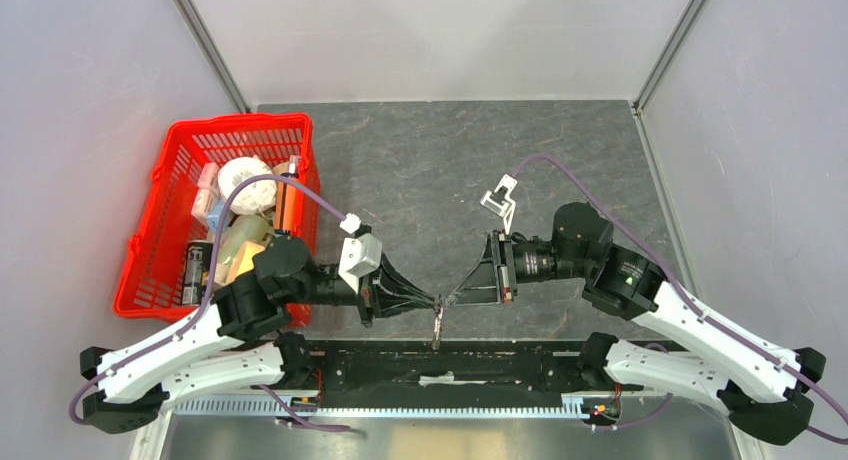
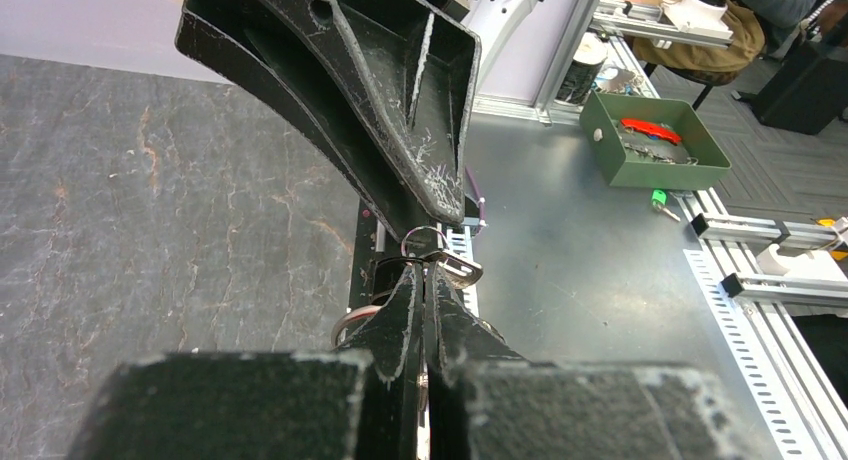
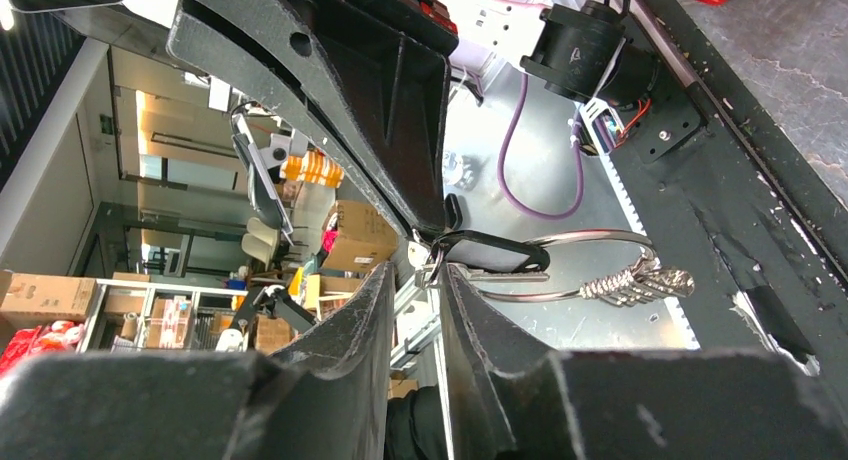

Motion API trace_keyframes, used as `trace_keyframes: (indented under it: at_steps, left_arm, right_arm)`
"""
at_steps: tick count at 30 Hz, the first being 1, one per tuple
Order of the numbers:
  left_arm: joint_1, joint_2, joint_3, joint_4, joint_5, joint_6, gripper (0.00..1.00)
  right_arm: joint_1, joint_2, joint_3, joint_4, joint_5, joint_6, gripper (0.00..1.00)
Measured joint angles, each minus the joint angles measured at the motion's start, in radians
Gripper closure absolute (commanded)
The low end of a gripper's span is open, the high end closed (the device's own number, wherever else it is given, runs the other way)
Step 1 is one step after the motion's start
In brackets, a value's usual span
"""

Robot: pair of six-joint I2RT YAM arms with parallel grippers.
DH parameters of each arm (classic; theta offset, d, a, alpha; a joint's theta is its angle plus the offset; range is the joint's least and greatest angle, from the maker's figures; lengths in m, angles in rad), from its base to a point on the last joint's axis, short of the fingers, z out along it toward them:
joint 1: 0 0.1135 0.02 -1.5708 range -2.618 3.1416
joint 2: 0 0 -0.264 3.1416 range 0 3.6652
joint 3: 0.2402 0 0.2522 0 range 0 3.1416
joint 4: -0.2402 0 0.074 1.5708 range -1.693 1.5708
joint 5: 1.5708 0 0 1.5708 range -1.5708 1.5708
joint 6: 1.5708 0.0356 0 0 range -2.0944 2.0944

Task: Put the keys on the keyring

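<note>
The keyring (image 3: 590, 232) is held off the table (image 1: 420, 160), at its near middle, where the two arms' fingertips meet. In the right wrist view it is a thin wire oval whose long axis runs from the tips out to the right. The silvery keys (image 3: 645, 280) are bunched at its right end, blades pointing right. The black-headed key (image 3: 482, 250) lies at the inner end against the fingertips, next to a small wire loop (image 3: 425, 258). From above, the bunch shows as a short streak running from the tips toward the near edge, over the black base rail (image 1: 450, 365).

The left gripper (image 2: 425, 280) has its fingers pressed together with only a slit between them. It is clamped on the bunch, with the loop and a silver key poking out past the tips. The right gripper (image 3: 437, 275) is drawn nearly closed with a thin gap. The loop and black head sit at its tips, but whether it actually pinches them I cannot tell.

Print on the cartons behind the right wrist is too small to read.

A red basket (image 1: 150, 250) of oddments stands at the table's left. A white bracket right of centre is mounted on the right arm's wrist. A green tray (image 2: 700, 155) sits off the table.
</note>
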Motion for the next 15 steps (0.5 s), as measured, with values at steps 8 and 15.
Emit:
trace_keyframes:
  at_steps: [8,15]
  left_arm:
    - [0.0,0.0,0.0,0.0,-0.013,0.001,0.98]
    - [0.0,0.0,0.0,0.001,-0.015,0.001,0.98]
  right_arm:
    - [0.0,0.02,0.0,0.002,-0.007,0.01,0.77]
    - [0.0,0.025,0.0,0.002,-0.007,0.016,1.0]
